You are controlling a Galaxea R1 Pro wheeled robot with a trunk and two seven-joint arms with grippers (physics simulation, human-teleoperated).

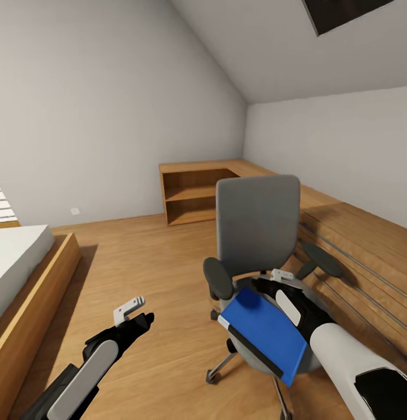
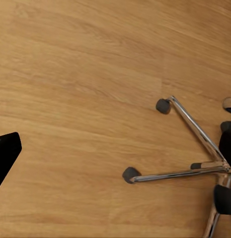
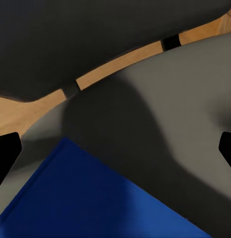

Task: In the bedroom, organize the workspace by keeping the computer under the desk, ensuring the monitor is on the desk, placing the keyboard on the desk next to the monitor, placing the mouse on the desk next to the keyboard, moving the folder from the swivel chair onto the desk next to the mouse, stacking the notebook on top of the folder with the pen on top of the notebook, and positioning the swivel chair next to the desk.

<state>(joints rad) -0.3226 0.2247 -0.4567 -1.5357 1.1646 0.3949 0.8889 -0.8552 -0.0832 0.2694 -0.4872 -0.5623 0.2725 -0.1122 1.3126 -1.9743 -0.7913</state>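
**A:** What's at the centre of the head view?

**B:** A grey swivel chair (image 1: 258, 224), slightly right of centre, its tall back facing into the room. A bright blue folder (image 1: 264, 332) lies on the seat at lower centre-right, tilted, its black spine strip toward the lower left and one corner jutting past the seat's front edge.

**A:** Why is the folder there?

**B:** It is the thing to be carried to the desk, and it looks not yet lifted. The right gripper (image 1: 273, 286) hangs over the far end of the folder, close above the seat, which I read as lining up for a grasp.

**A:** Is that gripper closed on it?

**B:** No. In the right wrist view the dark fingertips (image 3: 7, 154) sit at opposite edges of the frame, spread wide, with the folder and grey seat between them and nothing pinched.

**A:** And the left arm?

**B:** The left gripper (image 1: 133, 312) is at lower left of the head view, held out over bare wooden floor (image 1: 145, 256), away from the chair, probably parked out of the way. Whether it is spread or pressed together I cannot tell. Its wrist view looks down on the chair's chrome base (image 2: 194, 163) and casters.

**A:** Anything else?

**B:** A bed corner (image 1: 22, 274) at far left, low wooden shelving (image 1: 191, 198) at the back wall
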